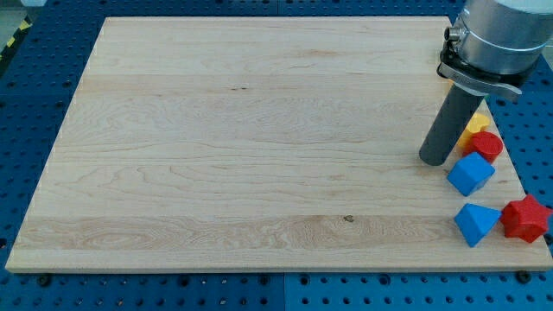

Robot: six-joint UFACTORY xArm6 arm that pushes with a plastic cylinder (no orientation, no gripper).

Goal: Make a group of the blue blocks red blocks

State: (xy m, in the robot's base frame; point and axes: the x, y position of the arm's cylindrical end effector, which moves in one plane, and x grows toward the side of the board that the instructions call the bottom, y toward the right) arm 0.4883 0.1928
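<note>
My tip (435, 161) rests on the board (242, 147) near the view's right edge, at the lower end of a dark rod (451, 121) that slants up to the grey arm housing (497, 39) in the view's top right corner. There are no fingers on this arm, only the rod, so nothing can be apart, together or clamped. The blocks all sit along the right side of the board. Just to the right of my tip and slightly below it is a blue cube (471, 174), close to my tip, though I cannot tell whether they touch. Above that cube, and touching or nearly touching it, is a red cylinder (486, 145), which sits just to the right of the rod. A yellow block (475, 124) peeks out behind the rod, just above the red cylinder; its shape is mostly hidden. Lower down, near the board's bottom right corner, a blue triangular block (476, 224) lies just beside a red star-like block (525, 218), the red one to the right at the very edge of the board. This lower pair stands a little apart from the blue cube above it. The board lies on a blue perforated table (34, 104).
</note>
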